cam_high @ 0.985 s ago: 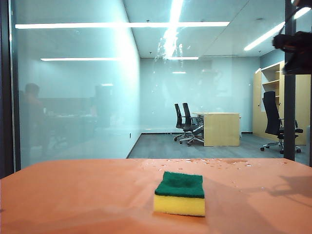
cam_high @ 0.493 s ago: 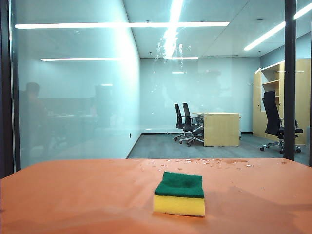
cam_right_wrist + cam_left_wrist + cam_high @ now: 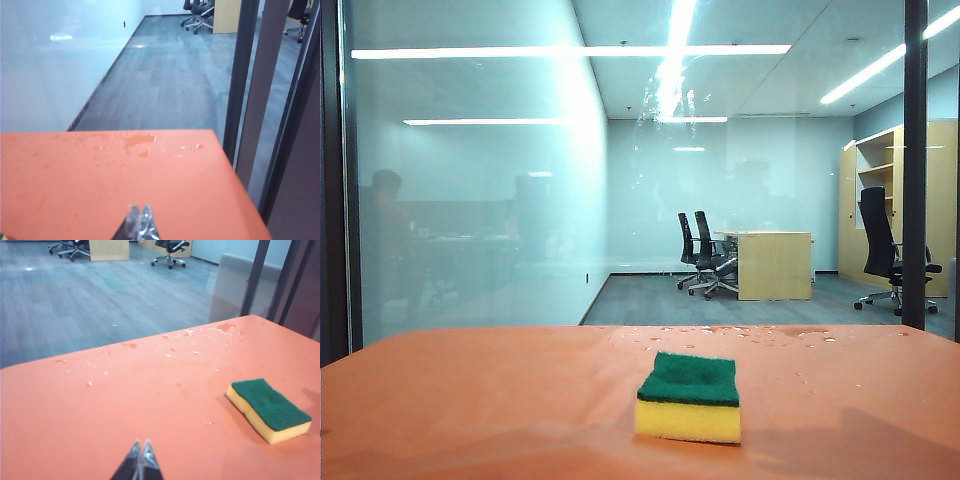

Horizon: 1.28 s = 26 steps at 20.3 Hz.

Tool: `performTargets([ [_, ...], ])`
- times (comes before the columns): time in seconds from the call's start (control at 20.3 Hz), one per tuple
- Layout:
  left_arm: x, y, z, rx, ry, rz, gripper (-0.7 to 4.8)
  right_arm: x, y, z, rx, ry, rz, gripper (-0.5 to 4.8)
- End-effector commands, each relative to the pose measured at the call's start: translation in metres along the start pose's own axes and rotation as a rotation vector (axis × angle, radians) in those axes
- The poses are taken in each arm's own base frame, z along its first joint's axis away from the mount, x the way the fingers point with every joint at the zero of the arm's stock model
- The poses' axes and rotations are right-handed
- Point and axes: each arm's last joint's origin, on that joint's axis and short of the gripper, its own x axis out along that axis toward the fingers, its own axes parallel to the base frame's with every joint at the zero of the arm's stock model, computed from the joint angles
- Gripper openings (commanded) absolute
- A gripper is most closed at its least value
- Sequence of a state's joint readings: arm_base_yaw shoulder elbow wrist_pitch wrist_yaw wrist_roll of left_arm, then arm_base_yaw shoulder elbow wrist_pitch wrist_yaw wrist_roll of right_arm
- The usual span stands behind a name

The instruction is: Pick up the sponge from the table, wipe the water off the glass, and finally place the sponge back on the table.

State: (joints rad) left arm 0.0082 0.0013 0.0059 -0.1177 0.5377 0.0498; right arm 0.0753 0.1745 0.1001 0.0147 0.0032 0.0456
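Observation:
The sponge (image 3: 688, 397) lies flat on the orange table (image 3: 470, 400), green layer up; it also shows in the left wrist view as the sponge (image 3: 268, 409). Behind the table stands the glass (image 3: 470, 200), with water (image 3: 665, 90) streaked high on it. Droplets of water (image 3: 195, 337) also dot the table near its far edge. My left gripper (image 3: 140, 444) is shut and empty above the table (image 3: 100, 430), well apart from the sponge. My right gripper (image 3: 140, 208) is shut and empty over the table's corner (image 3: 210, 170). Neither gripper appears in the exterior view.
Dark vertical frames (image 3: 915, 160) stand at the right of the glass, close to the table's corner (image 3: 240, 90). Through the pane I see an office with chairs (image 3: 705, 255) and a wooden desk (image 3: 775, 265). A wet patch (image 3: 137, 142) marks the table.
The right arm, seen at the upper right of the exterior view a second ago, has left that view. The sponge has not moved.

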Motion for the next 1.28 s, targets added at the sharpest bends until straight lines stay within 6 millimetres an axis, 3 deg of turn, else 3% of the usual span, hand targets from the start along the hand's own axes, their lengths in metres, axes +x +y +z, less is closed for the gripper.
performTargets([
  [0.05,0.000,0.000,0.001,0.032,-0.003,0.006,-0.05,-0.005,0.000,-0.012,0.015,-0.018,0.003,-0.09],
  [0.34,0.000,0.002,0.001,0.050,-0.001,0.056,-0.05,-0.009,-0.001,-0.022,0.014,0.023,0.001,-0.09],
  [1.28,-0.003,0.012,0.002,0.143,0.028,0.435,-0.05,-0.006,-0.002,-0.035,0.010,0.079,-0.002,-0.09],
])
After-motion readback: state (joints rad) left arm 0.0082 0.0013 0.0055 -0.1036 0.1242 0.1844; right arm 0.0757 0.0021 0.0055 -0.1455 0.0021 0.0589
